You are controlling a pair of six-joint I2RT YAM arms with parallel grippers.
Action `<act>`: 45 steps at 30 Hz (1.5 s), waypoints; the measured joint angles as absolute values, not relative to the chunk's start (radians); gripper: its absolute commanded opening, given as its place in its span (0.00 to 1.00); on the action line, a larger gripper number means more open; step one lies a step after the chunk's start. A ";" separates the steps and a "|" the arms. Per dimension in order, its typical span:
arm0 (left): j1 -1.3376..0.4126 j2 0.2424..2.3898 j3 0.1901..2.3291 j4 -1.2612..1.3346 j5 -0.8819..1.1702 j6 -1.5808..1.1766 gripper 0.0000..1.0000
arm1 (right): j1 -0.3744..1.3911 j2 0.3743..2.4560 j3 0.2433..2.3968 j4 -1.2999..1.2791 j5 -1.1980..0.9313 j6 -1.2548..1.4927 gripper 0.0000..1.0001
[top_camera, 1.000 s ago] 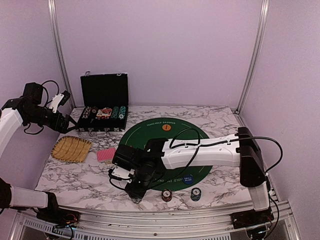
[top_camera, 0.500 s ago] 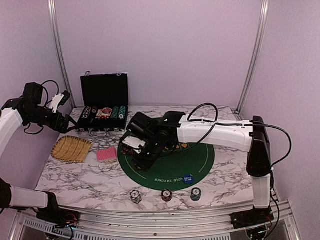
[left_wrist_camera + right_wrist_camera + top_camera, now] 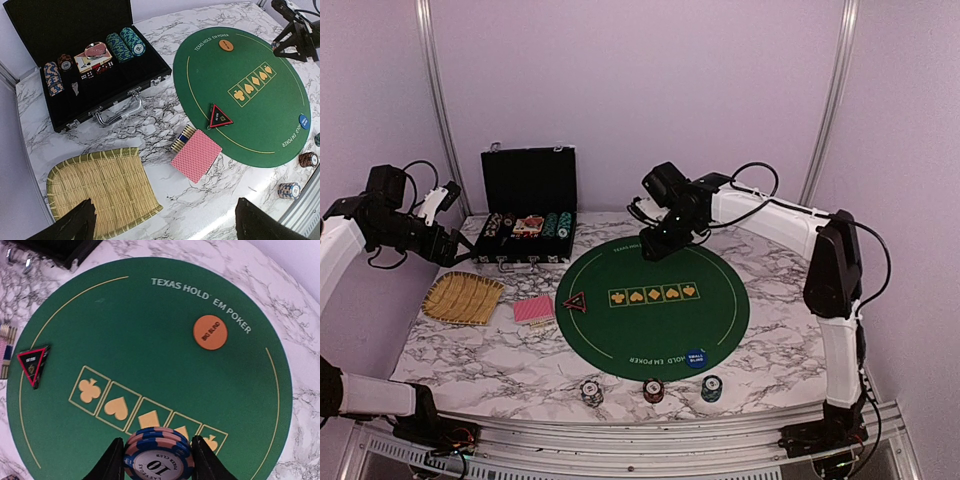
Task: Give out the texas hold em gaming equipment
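My right gripper [image 3: 157, 462] is shut on a stack of blue-and-pink striped poker chips [image 3: 157, 447] marked 10, held above the green poker mat [image 3: 150, 330]. In the top view it [image 3: 655, 247] hovers over the mat's far edge. The orange disc [image 3: 210, 332] lies on the mat and the dark red-edged triangle [image 3: 33, 364] sits at its left edge. The blue small blind disc [image 3: 696, 358] is on the mat's near side. Red-backed cards [image 3: 196, 155] lie left of the mat. My left gripper [image 3: 165, 220] is open and empty, high above the straw tray [image 3: 100, 192].
Three small chip stacks [image 3: 591, 390] [image 3: 654, 390] [image 3: 711, 387] stand along the table's front edge. An open black case [image 3: 95, 60] with more chips, dice and cards stands at the back left. A short row of chips [image 3: 181, 139] lies beside the cards.
My right arm has swung from the front left of the mat to its far edge. A chip stack now stands at the front left where it was. The left arm has not moved.
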State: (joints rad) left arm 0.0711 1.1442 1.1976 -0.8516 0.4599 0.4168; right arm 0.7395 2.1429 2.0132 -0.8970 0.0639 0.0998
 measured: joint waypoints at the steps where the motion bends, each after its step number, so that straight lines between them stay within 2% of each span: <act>1: 0.071 1.144 1.198 -0.852 0.459 0.418 0.99 | 0.723 2.158 2.029 -0.890 0.068 0.100 0.00; 15: 0.071 1.144 1.198 -0.852 0.455 0.431 0.99 | 0.554 2.424 2.160 -0.827 0.085 0.104 0.00; 31: 0.071 1.145 1.198 -0.865 0.444 0.435 0.99 | 0.550 2.475 2.164 -0.791 0.084 0.104 0.00; 32: 0.071 1.145 1.198 -0.865 0.444 0.435 0.99 | 0.550 2.481 2.164 -0.789 0.084 0.104 0.02; 38: 0.071 1.144 1.198 -0.866 0.444 0.436 0.99 | 0.550 2.499 2.164 -0.780 0.084 0.104 0.39; 43: 0.071 1.144 1.198 -0.866 0.444 0.436 0.99 | 0.550 2.499 2.164 -0.778 0.092 0.100 0.58; 45: 0.071 1.144 1.198 -0.866 0.444 0.436 0.99 | 0.550 2.499 2.165 -0.777 0.099 0.100 0.61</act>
